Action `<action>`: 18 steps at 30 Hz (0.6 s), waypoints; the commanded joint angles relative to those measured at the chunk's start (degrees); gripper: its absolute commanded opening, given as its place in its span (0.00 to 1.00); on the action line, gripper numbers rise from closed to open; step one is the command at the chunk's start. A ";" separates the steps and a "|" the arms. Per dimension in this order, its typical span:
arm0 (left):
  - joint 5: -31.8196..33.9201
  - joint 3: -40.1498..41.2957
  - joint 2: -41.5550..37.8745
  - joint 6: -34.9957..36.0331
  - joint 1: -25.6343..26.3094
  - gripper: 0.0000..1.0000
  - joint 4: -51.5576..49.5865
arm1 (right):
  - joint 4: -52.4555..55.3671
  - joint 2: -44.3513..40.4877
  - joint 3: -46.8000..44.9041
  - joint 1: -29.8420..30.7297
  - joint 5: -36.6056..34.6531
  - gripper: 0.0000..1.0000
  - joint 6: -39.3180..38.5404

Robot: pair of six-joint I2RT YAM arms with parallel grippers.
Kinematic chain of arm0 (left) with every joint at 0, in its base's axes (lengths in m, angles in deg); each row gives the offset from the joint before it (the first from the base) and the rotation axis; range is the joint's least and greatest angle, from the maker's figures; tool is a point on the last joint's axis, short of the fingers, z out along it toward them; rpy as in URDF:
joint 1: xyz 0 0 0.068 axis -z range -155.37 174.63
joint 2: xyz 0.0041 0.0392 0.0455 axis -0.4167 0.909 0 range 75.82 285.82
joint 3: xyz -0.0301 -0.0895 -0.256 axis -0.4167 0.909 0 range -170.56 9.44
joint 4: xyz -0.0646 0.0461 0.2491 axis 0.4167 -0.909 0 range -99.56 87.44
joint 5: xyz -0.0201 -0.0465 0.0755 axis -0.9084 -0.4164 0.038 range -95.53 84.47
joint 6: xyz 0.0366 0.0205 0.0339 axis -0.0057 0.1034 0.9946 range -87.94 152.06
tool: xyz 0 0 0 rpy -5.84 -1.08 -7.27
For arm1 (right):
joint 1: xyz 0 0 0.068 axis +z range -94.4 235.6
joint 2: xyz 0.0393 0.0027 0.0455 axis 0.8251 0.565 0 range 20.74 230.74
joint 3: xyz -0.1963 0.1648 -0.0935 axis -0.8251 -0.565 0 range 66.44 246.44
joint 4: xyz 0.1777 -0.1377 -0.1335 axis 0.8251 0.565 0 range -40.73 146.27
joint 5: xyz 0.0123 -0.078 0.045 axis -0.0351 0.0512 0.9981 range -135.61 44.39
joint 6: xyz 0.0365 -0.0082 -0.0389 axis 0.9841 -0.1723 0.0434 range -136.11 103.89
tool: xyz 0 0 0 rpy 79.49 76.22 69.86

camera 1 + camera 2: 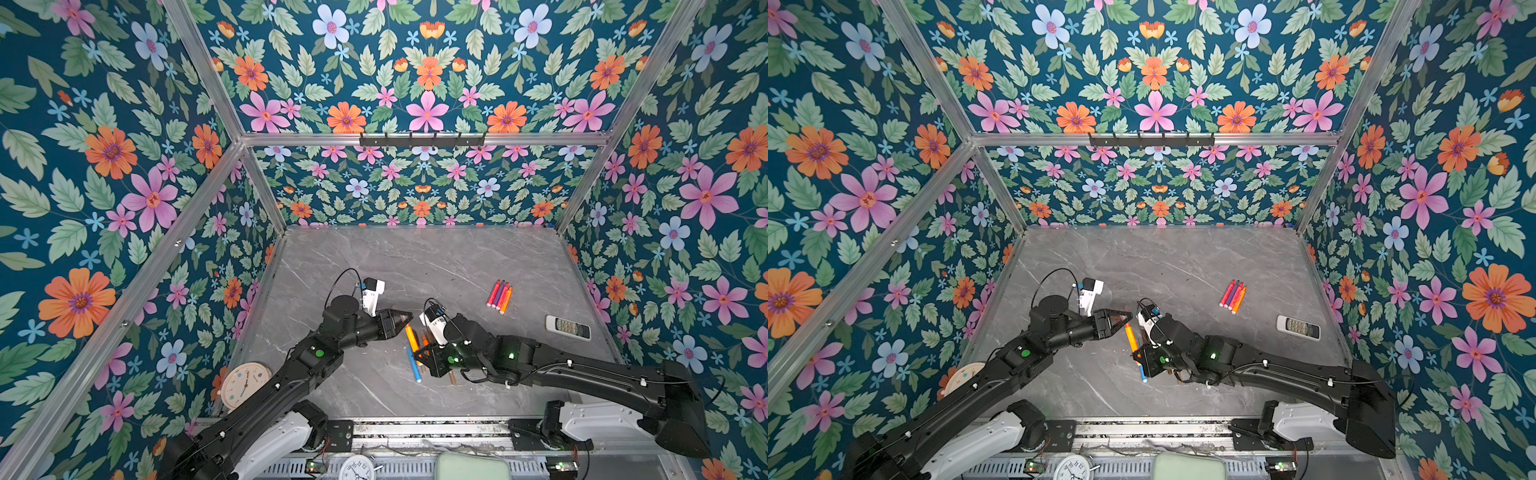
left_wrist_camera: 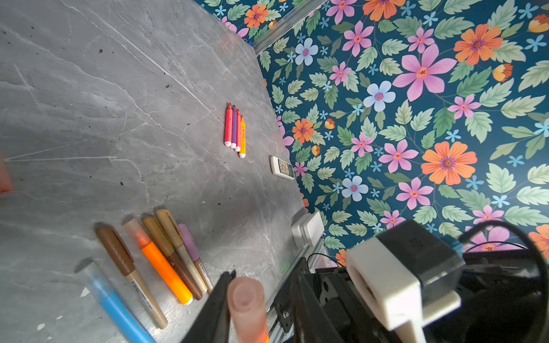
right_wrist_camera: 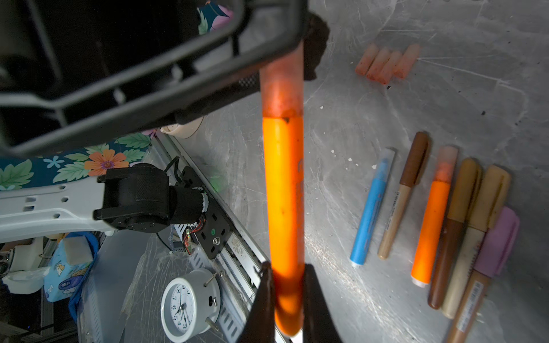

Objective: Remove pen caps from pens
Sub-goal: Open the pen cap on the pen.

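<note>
An orange pen point(image 3: 283, 193) hangs above the table between both arms, seen in a top view too point(image 1: 411, 338). My right gripper point(image 3: 286, 273) is shut on its barrel end. Its translucent orange-red pen cap point(image 3: 280, 86) sits on the other end, and my left gripper point(image 2: 255, 285) is closing on that cap point(image 2: 246, 303). Several capped pens point(image 3: 433, 225) lie side by side on the table below. Several loose orange-red caps point(image 3: 386, 63) lie in a row further off. Several uncapped pens point(image 1: 500, 296) lie together toward the back right.
A white remote control point(image 1: 568, 327) lies near the right wall. A cream round clock point(image 1: 245, 384) leans at the front left corner. A white alarm clock point(image 1: 357, 468) and a pale green block point(image 1: 473, 467) sit on the front rail. Floral walls enclose the grey table point(image 1: 415, 266).
</note>
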 commanded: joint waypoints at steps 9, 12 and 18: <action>0.19 -0.43 -0.32 0.13 1.16 0.02 2.06 | -1.08 0.16 0.54 -0.02 -0.56 0.00 -0.26; 0.75 -0.56 -0.72 0.36 1.20 0.00 1.11 | -1.06 0.08 0.45 0.04 -0.48 0.00 -0.18; -0.11 -0.25 -0.84 -0.14 1.27 0.00 1.67 | -0.98 0.41 0.79 0.04 -0.21 0.23 -0.40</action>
